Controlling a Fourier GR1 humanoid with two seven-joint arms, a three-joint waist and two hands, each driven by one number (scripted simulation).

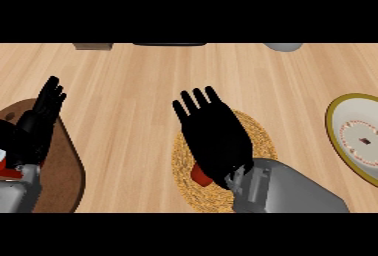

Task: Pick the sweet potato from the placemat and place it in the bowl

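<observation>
Sweet potato (199,173): only a reddish sliver shows, lying on the placemat under the heel of the right hand, toward the counter's near edge; the rest is hidden by the palm.
Placemat (258,131): round, woven, straw-coloured, near the middle of the counter's near edge; most of its centre is covered by the hand.
Right hand (214,132): spread flat above the placemat, fingers straight and pointing away from the robot, not curled round anything; it hovers palm-down over the sweet potato, which I judge to be the line-up for a grasp from above.
Bowl (351,107): at the counter's right edge, cut off by the view, pale inside with a yellowish rim and a dotted ring pattern; well apart from the placemat, nothing in it that I can see.
Left hand (44,107): open, fingers straight and up, resting at the counter's left edge over a dark brown board (66,175); it takes no part, probably parked out of the way.
Far edge: parts of three things are cut off there, too little to name.
Writing: no brand, label or lettering can be read.
Step in hand: pick not yet made.
</observation>
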